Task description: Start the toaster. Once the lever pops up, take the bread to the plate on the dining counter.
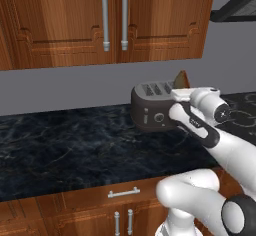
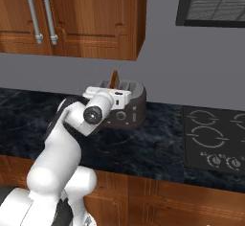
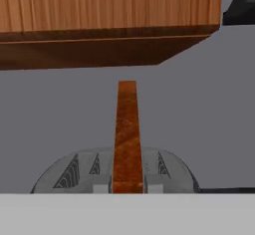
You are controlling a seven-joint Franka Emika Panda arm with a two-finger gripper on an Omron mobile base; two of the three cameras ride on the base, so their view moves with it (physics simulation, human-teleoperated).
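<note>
Black marbled counter (image 1: 65,145) along the grey wall, over brown wooden cabinet fronts with silver handles
Brown wooden upper cabinets (image 1: 107,20) overhead, pairs of silver bar handles on the doors
Dark stove top (image 2: 215,139) set into the counter at the right of the right base view, ring marks and small knobs on it, well apart from the toaster
Dark hood (image 2: 213,2) above it, upper right of that view
Dark grey toaster (image 1: 152,105) standing on the counter near the wall, silvery slotted top; a round knob (image 1: 159,117) on its front face and a small pale lever (image 1: 145,115) just beside it on the left; second knob hidden behind the arm in the left base view
No brand, label or lettering readable on toaster, cabinets or stove
White-and-dark gripper (image 1: 181,94) resting over the toaster top, hand level with the slots; jaws closed on the bread, finger tips hidden at the bottom of the hand view
Tan-brown bread (image 3: 127,139) upright and edge-on, standing well above the slots between the silvery tops, lower end at the gripper; top corner poking up behind the hand in the left base view; thin vertical sliver above the toaster in the right base view
</note>
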